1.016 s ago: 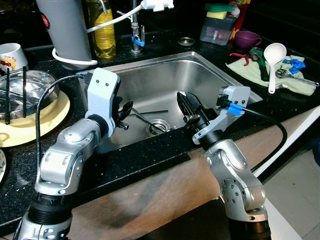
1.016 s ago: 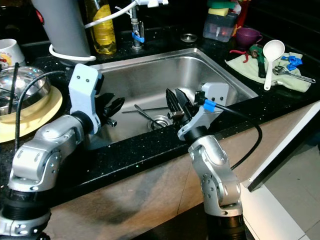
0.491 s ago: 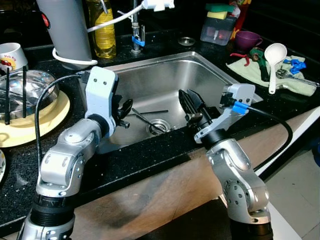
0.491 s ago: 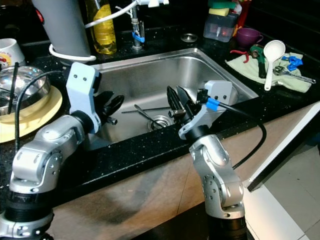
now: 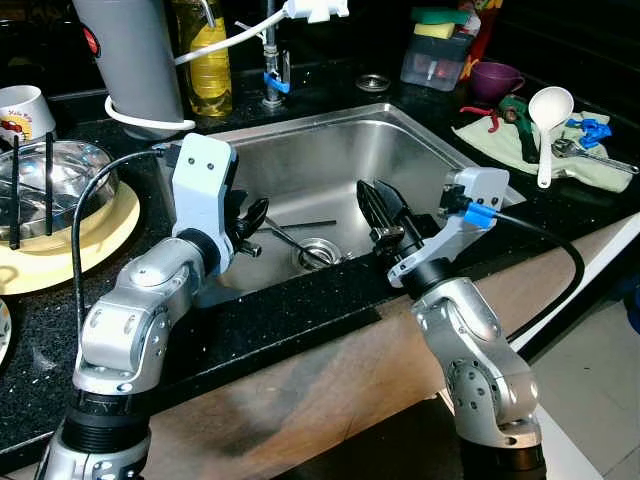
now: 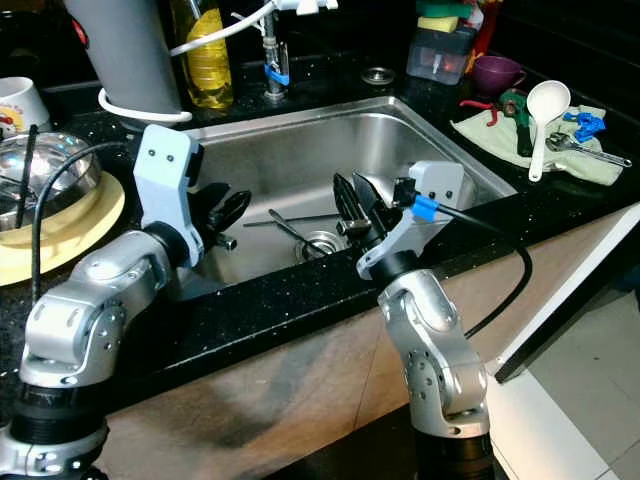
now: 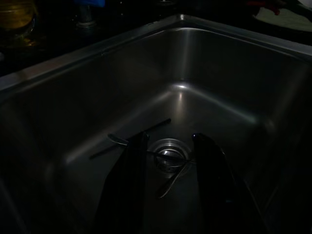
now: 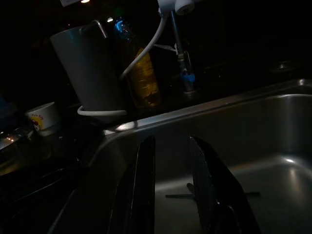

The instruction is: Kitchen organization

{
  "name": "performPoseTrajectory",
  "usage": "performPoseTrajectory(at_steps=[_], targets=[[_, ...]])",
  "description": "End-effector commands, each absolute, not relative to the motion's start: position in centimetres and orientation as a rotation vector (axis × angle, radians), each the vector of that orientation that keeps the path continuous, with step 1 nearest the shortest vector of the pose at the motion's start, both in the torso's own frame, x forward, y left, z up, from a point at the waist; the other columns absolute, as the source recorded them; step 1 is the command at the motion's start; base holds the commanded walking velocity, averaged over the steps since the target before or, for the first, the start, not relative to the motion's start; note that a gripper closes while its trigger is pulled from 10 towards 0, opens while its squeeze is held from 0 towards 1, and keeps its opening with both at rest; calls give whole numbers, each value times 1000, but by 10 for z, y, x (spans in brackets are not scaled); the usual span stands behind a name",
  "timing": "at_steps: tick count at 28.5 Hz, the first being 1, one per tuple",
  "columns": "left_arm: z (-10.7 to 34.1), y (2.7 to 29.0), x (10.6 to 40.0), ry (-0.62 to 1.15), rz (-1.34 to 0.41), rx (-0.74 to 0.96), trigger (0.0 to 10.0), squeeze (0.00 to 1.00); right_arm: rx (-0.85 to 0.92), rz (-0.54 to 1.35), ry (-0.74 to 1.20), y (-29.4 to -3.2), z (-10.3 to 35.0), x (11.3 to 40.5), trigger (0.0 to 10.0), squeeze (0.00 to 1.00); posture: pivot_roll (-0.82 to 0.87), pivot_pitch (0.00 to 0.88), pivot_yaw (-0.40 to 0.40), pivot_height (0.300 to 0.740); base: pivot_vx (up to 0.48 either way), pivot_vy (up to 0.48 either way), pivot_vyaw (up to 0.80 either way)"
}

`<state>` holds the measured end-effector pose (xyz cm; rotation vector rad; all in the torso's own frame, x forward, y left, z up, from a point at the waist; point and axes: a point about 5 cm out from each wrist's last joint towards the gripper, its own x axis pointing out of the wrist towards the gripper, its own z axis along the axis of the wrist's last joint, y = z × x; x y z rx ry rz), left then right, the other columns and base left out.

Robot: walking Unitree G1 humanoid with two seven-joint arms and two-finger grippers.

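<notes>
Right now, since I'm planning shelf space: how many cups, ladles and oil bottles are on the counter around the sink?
Cups: 2, the white cup and the purple cup
Ladle: 1
Oil bottle: 1
Total: 4

Head stereo pair: high, looking forward and down over counter at sink [image 5: 330,160]; near-identical coverage. Left wrist camera: close inside basin, facing drain [image 7: 168,151]. Right wrist camera: above sink's front edge, facing back rim, tap [image 8: 183,63], oil bottle [image 8: 141,78]. Shared: sink interior.
</notes>
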<state>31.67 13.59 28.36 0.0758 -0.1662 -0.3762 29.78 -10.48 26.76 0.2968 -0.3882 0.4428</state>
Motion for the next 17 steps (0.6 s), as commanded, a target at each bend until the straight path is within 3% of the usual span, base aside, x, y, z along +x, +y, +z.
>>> performPoseTrajectory(at_steps=[1, 17], targets=[[279, 137, 314, -148, -374, 68, 10000, 0, 307, 443, -383, -106, 266, 294, 10000, 0, -77, 167, -16, 740, -277, 0, 0], [278, 138, 314, -144, -372, 73, 10000, 0, 310, 438, -376, -108, 265, 294, 10000, 0, -78, 172, -16, 740, -287, 0, 0]])
